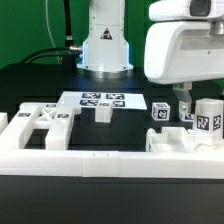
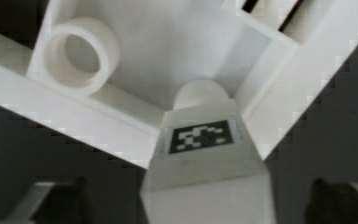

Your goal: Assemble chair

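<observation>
The fingers (image 2: 44, 204) of the gripper (image 2: 194, 205) stand apart, one on each side of the tagged bar (image 2: 204, 150), clear of both faces; nothing is clamped. Just beyond the bar lies a chair panel (image 2: 78, 55) with a round hole. Judged step: grasping the bar; the next move calls for closing squarely on its flanks, then turning it in place.

Cut-out panel (image 1: 42, 120) lies flat at 9 o'clock. Marker board (image 1: 100, 99) at ctr, small block (image 1: 103, 113) at its 6 o'clock edge. Tagged cube (image 1: 160, 110) twd 3 o'clock, w/ gripper (image 1: 185, 102) hanging just beside it. Tagged bar (image 1: 208, 120) stands upright further out. Arm base (image 1: 105, 45) at 12. Border wall (image 1: 90, 152) runs across 6.
</observation>
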Controlling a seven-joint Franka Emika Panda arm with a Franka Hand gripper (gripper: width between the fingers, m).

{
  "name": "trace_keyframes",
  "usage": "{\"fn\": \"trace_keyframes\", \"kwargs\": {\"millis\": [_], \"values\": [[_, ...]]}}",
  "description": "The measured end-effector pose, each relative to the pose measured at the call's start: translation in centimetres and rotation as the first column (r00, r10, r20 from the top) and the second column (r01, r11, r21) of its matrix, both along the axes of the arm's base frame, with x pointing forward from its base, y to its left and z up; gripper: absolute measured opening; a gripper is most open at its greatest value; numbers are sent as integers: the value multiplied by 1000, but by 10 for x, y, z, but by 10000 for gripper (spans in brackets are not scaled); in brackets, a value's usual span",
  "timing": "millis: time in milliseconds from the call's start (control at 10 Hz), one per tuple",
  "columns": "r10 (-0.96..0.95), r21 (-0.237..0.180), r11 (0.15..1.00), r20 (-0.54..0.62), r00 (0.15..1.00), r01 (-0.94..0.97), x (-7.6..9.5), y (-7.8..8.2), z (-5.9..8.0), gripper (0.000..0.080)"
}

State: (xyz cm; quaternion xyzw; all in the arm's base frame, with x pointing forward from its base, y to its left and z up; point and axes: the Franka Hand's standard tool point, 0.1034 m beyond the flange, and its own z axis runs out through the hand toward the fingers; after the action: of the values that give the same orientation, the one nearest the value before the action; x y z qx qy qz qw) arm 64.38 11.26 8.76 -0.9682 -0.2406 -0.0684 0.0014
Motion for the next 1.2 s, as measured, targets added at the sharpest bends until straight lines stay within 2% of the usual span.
{"fn": "trace_keyframes", "kwargs": {"millis": [100, 200, 300, 400, 600, 700, 800, 900, 1100, 1200], "values": [[-15, 2, 1000, -1, 1000, 15, 0, 0, 0, 367], [-27, 4, 1000, -1, 1000, 27, 0, 0, 0, 367], [-46, 8, 999, -2, 999, 46, 0, 1, 0, 288], [-128, 21, 992, -6, 992, 128, 0, 1, 0, 288], [-349, 78, 934, -16, 937, 349, 4, 3, 0, 288], [-534, 141, 835, -27, 845, 532, 8, 2, 0, 288], [-654, 182, 738, -44, 755, 649, 8, 0, -1, 288], [-724, 188, 668, -61, 687, 720, 7, -1, -1, 288], [-781, 193, 598, -82, 620, 778, 7, -2, -1, 288], [-824, 195, 534, -100, 558, 823, 7, -4, -1, 288]]}}
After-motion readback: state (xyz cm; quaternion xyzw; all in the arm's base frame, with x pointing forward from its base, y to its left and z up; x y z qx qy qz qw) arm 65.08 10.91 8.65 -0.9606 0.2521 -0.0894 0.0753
